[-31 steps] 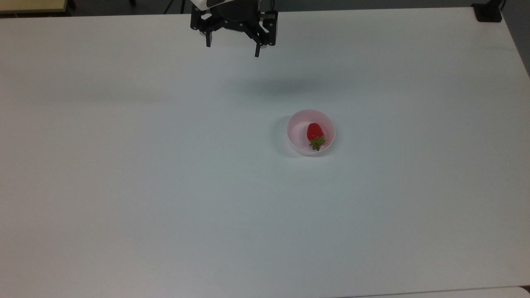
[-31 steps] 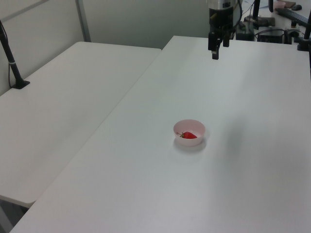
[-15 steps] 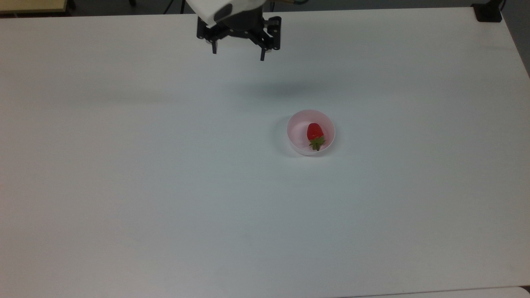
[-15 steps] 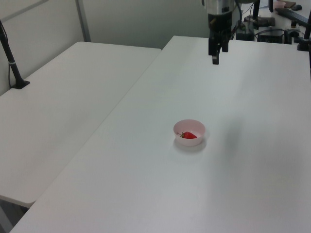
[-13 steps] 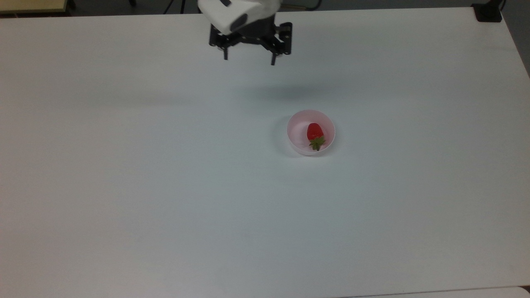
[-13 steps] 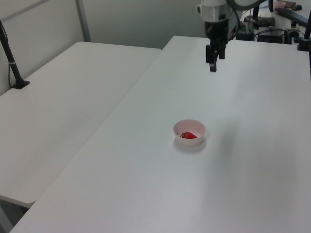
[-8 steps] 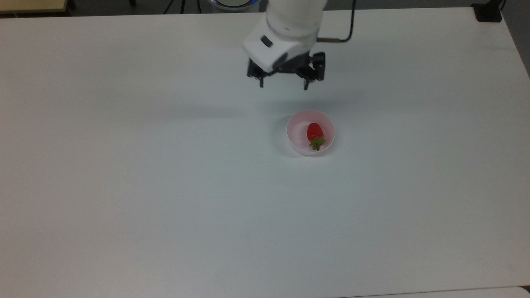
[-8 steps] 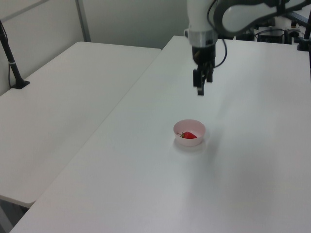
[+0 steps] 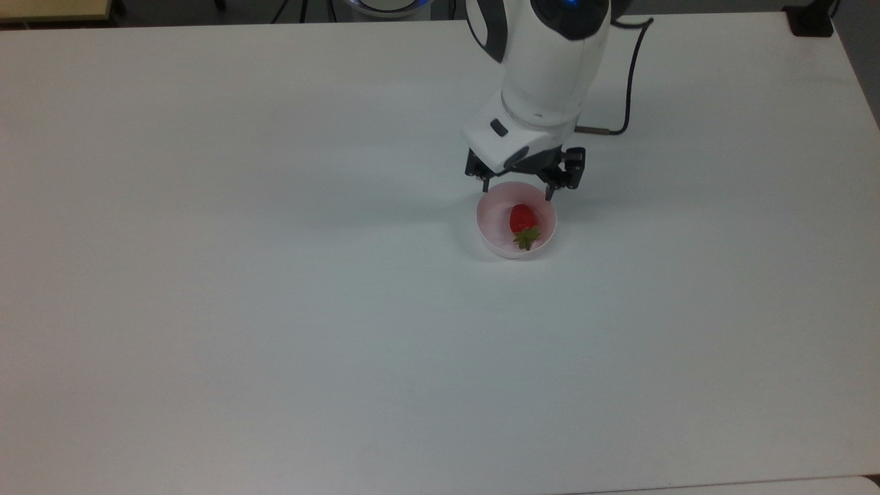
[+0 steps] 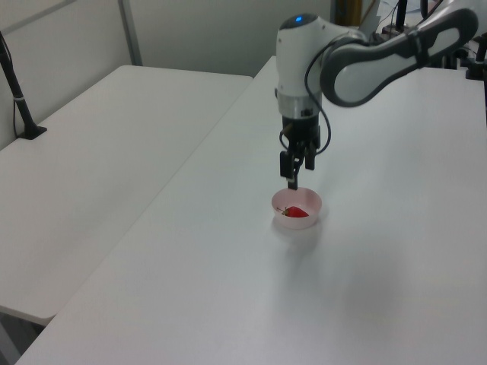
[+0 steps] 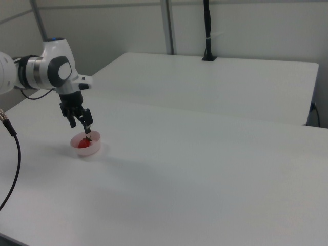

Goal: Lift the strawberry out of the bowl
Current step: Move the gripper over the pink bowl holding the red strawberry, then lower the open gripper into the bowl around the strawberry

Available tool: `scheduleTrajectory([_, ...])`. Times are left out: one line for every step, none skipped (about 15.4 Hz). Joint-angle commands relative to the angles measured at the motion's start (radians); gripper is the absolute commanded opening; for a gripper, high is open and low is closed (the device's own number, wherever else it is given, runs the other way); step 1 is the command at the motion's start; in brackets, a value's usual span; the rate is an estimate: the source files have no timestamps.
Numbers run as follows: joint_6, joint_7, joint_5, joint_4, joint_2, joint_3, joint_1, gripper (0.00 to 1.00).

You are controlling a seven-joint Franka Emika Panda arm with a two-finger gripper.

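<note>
1. The strawberry [image 9: 523,219] lies on its side inside the pale pink bowl [image 9: 489,221], its green cap toward the top view's bottom and resting near the bowl's lower rim.
2. The bowl stands on the white table [image 9: 240,309], a little toward the top view's right of the middle and well apart from every table edge.
3. The hand [image 9: 517,194] hangs over the bowl's far rim in the top view, with its two black fingers spread apart and gripping nothing.
4. One fingertip [image 9: 486,187] stands by the rim on the top view's left, the other by the rim on the top view's right, about as wide apart as the bowl.
5. In the left view the hand [image 10: 293,182] points straight down, its tips just above the bowl [image 10: 310,201] and clear of the strawberry [image 10: 297,213].
6. In the right view the hand [image 11: 80,123] hovers above the bowl [image 11: 95,147], with the strawberry [image 11: 83,144] below it.
7. Bare table surface lies open on every side of the bowl, widest toward the top view's left and bottom.
8. A black cable [image 9: 629,82] loops from the arm's wrist over the table on the top view's right of the arm.
9. A second white table [image 10: 99,167] adjoins on the left view's left, with a black post [image 10: 17,95] clamped at its far edge.
</note>
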Motion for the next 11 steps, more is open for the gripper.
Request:
scheduleTrajectory([0.055,0.031,0.002,-0.005,0.047,-0.009,0.021,0.91])
scheduleTrajectory([0.058,0.032,0.002,-0.007,0.05,-0.009,0.02,0.91])
scheduleTrajectory([0.058,0.031,0.002,-0.007,0.058,-0.009,0.02,0.91])
scheduleTrajectory([0.058,0.031,0.001,-0.007,0.067,-0.009,0.02,0.86])
scheduleTrajectory([0.064,0.031,0.001,-0.008,0.071,-0.009,0.02,0.84])
scheduleTrajectory([0.079,0.031,0.001,-0.01,0.079,-0.009,0.018,0.84])
scheduleTrajectory([0.084,0.029,0.001,-0.011,0.085,-0.009,0.014,0.84])
scheduleTrajectory([0.086,0.028,-0.001,-0.011,0.097,-0.009,0.012,0.84])
scheduleTrajectory([0.087,0.027,-0.005,-0.01,0.108,-0.009,0.012,0.83])
scheduleTrajectory([0.099,0.029,-0.012,-0.01,0.111,-0.009,0.01,0.83])
scheduleTrajectory([0.121,0.031,-0.012,-0.013,0.111,-0.009,0.01,0.83])
